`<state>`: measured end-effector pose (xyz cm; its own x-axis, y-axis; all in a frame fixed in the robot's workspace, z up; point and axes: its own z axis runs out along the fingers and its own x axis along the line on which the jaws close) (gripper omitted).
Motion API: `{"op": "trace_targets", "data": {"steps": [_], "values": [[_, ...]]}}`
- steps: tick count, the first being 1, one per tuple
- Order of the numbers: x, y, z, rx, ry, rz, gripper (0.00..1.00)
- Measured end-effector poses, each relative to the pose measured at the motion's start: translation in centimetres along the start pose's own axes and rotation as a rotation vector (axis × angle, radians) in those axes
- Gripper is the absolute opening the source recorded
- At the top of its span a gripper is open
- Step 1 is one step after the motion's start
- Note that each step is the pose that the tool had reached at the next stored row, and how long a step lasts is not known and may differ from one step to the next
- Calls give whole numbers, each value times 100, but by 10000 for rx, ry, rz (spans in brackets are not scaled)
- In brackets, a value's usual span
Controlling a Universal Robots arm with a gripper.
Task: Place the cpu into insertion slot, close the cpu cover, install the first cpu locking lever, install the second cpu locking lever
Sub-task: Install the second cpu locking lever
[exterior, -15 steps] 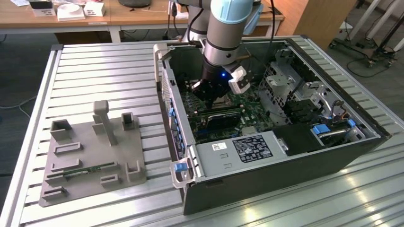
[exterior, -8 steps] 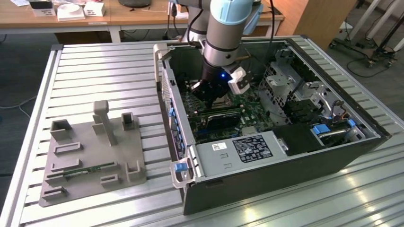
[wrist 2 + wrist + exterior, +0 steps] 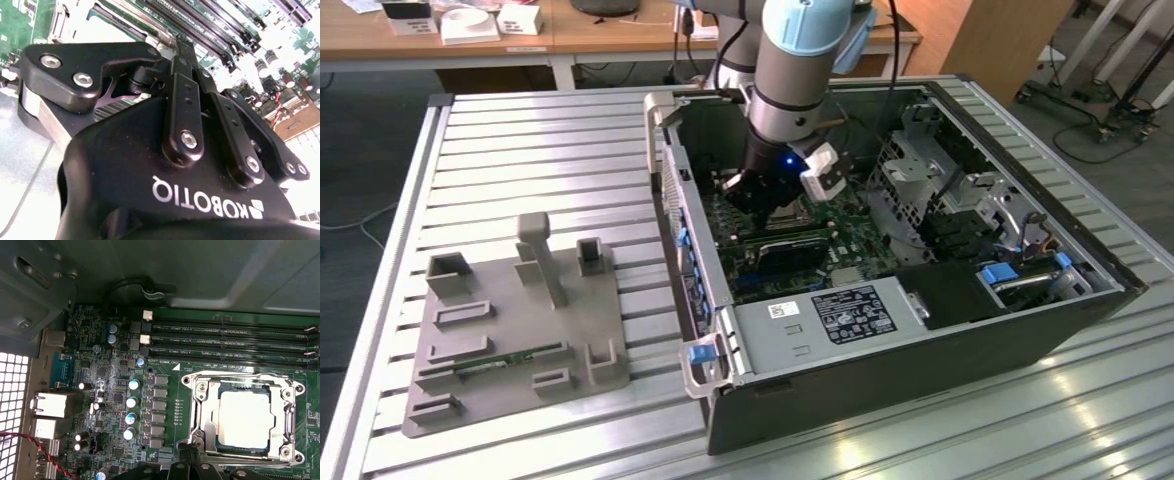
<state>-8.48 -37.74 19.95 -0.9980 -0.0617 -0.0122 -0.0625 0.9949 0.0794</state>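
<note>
Steeply angled, the arm (image 3: 787, 90) reaches down over the cpu (image 3: 245, 418).

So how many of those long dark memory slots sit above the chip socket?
3, stacked in parallel rows: top, middle and bottom, just beyond the cpu cover. More may be hidden.

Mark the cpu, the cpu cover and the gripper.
cpu (image 3: 245, 419): first wrist view, middle of its pale top.
cpu cover (image 3: 206, 416): first wrist view, frame's side bar.
gripper (image 3: 767, 188): exterior view, black body above the board.
</note>
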Motion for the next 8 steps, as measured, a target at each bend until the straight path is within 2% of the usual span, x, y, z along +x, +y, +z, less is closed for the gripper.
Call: {"op": "trace_targets", "data": {"steps": [8], "values": [[1,-3,31,-11,1,1,11]]}}
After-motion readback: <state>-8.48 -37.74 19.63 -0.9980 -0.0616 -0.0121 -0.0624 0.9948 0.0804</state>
